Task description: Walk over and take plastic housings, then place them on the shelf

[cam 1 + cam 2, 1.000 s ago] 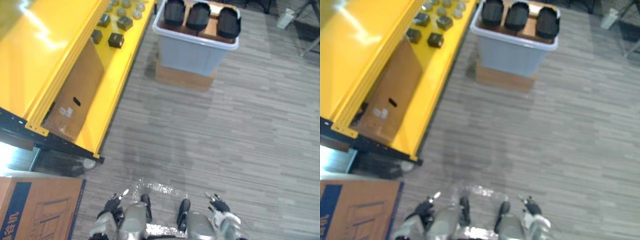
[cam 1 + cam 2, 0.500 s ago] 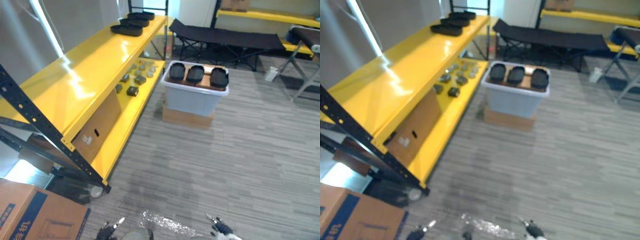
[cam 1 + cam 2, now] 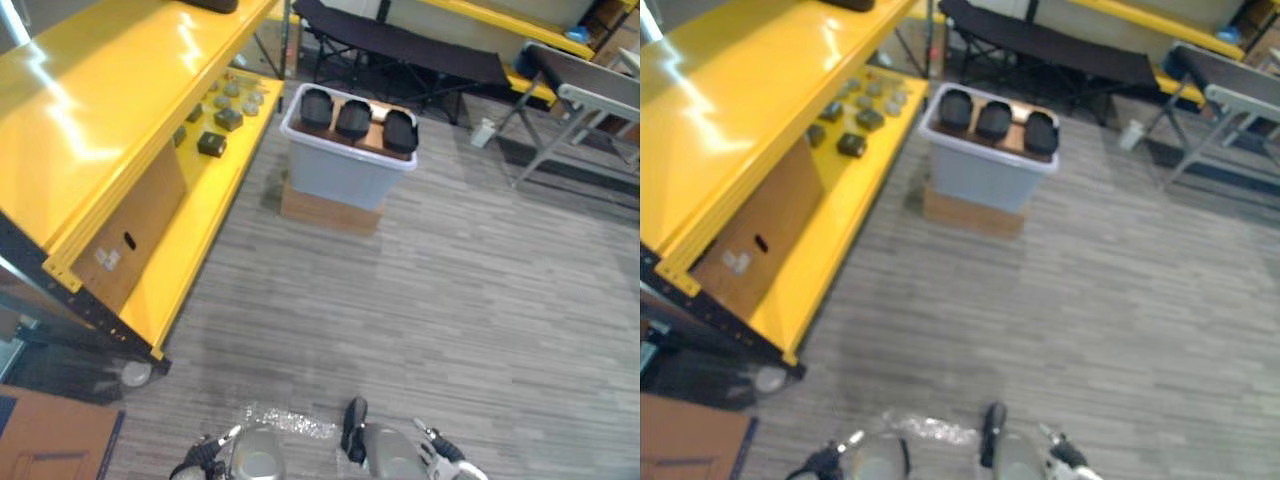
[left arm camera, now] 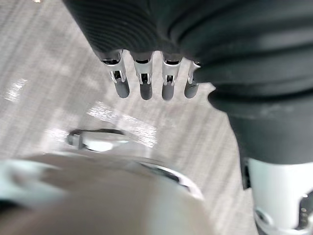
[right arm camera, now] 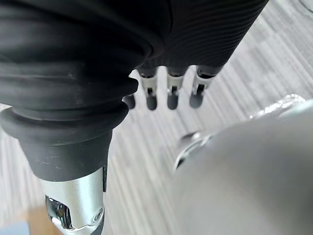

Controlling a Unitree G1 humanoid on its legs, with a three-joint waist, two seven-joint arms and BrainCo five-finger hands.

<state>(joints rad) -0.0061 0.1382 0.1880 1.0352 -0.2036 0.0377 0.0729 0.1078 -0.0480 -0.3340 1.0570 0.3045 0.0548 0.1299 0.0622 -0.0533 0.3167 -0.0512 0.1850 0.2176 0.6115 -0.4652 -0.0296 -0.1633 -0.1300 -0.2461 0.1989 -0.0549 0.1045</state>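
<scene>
Whole view has shifted since half a second ago: the camera moved, while the bin and rack keep their places relative to each other. Three black plastic housings (image 3: 352, 118) lie side by side across the open top of a pale grey bin (image 3: 340, 178), which stands on a flat cardboard box (image 3: 326, 212) on the carpet (image 3: 470, 290), just off the rack's lower shelf edge. Yellow shelf (image 3: 90, 110) runs along the robot's left; its lower board carries small dark parts (image 3: 211, 144) near the far end and a brown carton (image 3: 125, 240) nearer. Black folding cot (image 3: 400, 55) sits beyond the bin. Left hand (image 4: 145, 81) hangs low over the carpet, fingers straight, empty. Right hand (image 5: 172, 90) likewise, relaxed and empty, well apart from the bin.
</scene>
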